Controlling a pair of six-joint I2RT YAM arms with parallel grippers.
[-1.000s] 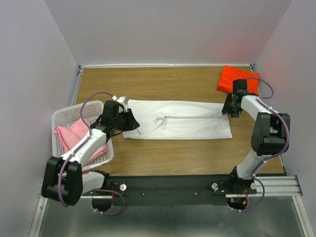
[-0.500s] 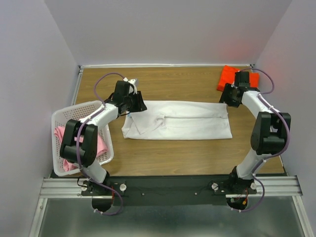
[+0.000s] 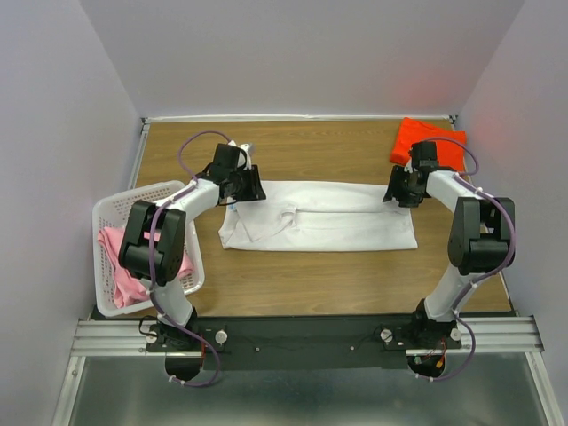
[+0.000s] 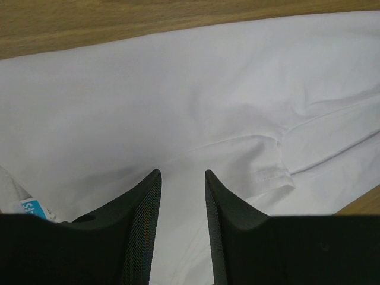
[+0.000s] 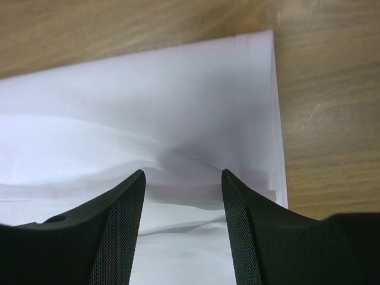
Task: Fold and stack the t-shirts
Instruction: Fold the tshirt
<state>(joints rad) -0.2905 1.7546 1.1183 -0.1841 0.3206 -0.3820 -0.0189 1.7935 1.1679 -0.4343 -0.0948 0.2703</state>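
The white t-shirt (image 3: 324, 216) lies partly folded as a long strip across the middle of the table. My left gripper (image 3: 245, 186) hovers at its far left corner, jaws open with a narrow gap over the white cloth (image 4: 196, 107). My right gripper (image 3: 401, 189) is at the strip's far right corner, jaws open wide above the white cloth (image 5: 148, 107) near its edge. Neither holds anything. The orange-red t-shirt (image 3: 428, 142) lies folded at the far right corner. The pink t-shirt (image 3: 131, 257) sits bunched in the basket.
The white lattice basket (image 3: 151, 206) stands at the left table edge. Bare wooden table (image 3: 311, 284) lies in front of the white shirt. Walls enclose the table on the left, right and back.
My left gripper swung from the near left corner of the white shirt to its far left corner. My right gripper moved up toward the orange-red shirt, then back down to the white shirt's far right corner.
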